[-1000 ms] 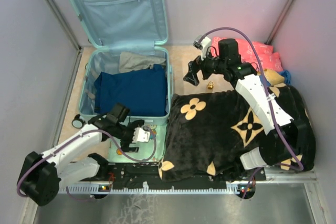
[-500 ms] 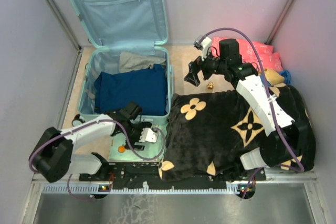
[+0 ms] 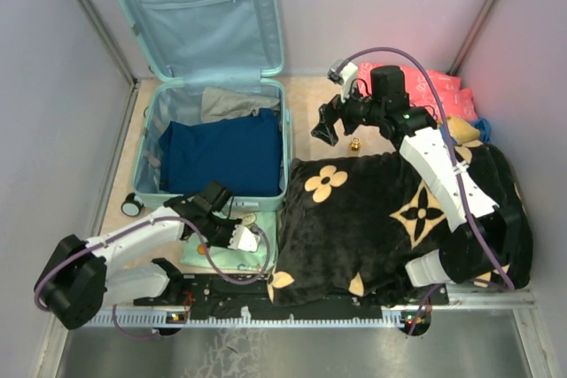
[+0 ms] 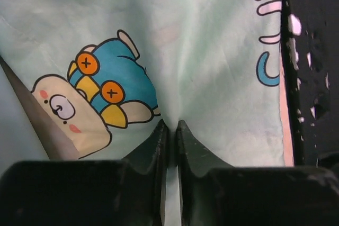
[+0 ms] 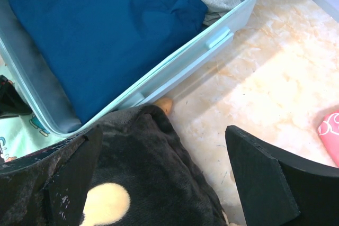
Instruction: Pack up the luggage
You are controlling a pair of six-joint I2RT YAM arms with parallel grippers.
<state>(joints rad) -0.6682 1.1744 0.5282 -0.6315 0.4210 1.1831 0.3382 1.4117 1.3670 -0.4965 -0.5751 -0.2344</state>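
Luggage (image 3: pixel 285 143): fills ten to twelve o'clock of the overhead view, lies open, lid propped upright against the back wall, zip pocket showing in the lining.

Black blanket (image 3: pixel 372 219) with tan flowers: spreads over three to six o'clock, just beside the case's right wall.

Folded navy garment (image 3: pixel 221 152): rests inside the lower shell and takes up most of it.

Mint cartoon cloth (image 4: pixel 212 51): lies outside the case at seven o'clock, against the blanket's edge.

Pink bundle (image 3: pixel 434 86): sits at two o'clock by the wall.

Grey garment (image 3: pixel 226 102): sits behind the navy one, toward twelve o'clock, in the same shell.

Right gripper (image 3: pixel 326 126): hovers near one o'clock over bare floor by the blanket's far edge, jaws spread wide, grips nothing.

Left gripper (image 4: pixel 169 123): presses down on the mint cartoon cloth, jaws nearly together, pinches a crease of it.

Small gold object (image 3: pixel 355 143): sits on the floor at the right gripper's five o'clock.
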